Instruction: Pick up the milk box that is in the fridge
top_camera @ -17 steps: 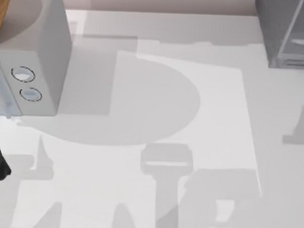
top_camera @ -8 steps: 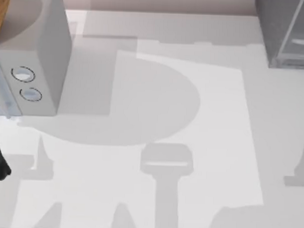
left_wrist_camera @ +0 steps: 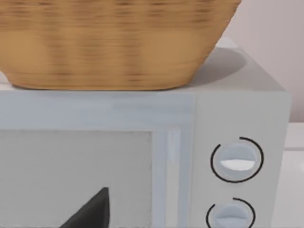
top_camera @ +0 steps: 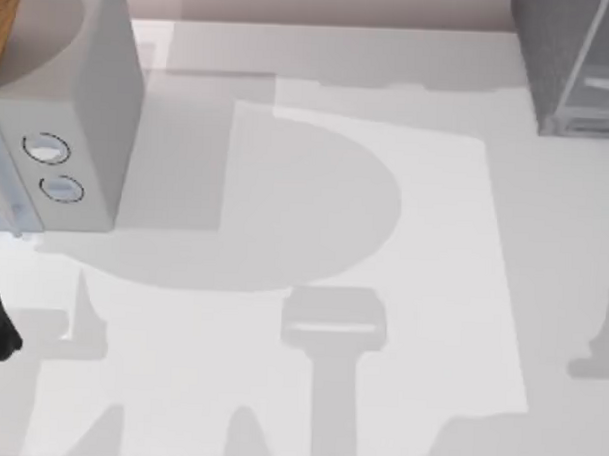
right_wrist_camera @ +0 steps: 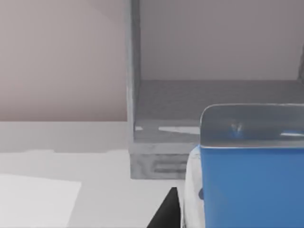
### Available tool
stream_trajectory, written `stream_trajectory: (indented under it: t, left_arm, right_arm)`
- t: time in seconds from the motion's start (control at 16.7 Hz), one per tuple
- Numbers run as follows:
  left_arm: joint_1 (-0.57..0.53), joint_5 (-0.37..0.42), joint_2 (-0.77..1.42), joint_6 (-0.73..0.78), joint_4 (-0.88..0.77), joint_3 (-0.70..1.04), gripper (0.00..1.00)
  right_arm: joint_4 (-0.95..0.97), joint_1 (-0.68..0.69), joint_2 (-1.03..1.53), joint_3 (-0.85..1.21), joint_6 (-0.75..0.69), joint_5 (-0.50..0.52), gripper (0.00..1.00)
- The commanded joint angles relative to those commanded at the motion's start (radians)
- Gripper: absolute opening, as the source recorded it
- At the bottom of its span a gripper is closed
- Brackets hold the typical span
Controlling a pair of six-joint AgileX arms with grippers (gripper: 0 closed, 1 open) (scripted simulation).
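The small blue and white milk box is filling the right wrist view's lower right, just before the dark-grey fridge (right_wrist_camera: 190, 137); whether the right gripper is gripping it, I cannot tell. The top view is showing the fridge at its upper right, a light-grey two-knob box (top_camera: 68, 130) at upper left.

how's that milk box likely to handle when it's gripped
The milk box has flat blue faces and straight edges, so it should not roll. Its smooth, glossy top suggests it may slip in a light grip. It looks like a thin carton, so a hard squeeze would probably dent it.
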Motion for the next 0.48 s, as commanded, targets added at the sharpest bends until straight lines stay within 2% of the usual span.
stream_trajectory:
  t: [0.18,0.48]
  left_arm:
    - [0.000,0.000,0.000,0.000,0.000,0.000,1.00]
    - [0.000,0.000,0.000,0.000,0.000,0.000,1.00]
  right_arm:
    - [0.023,0.005,0.039,0.011,0.005,-0.008,0.00]
    - [0.148,0.032,0.259,0.074,0.023,-0.054,0.00]
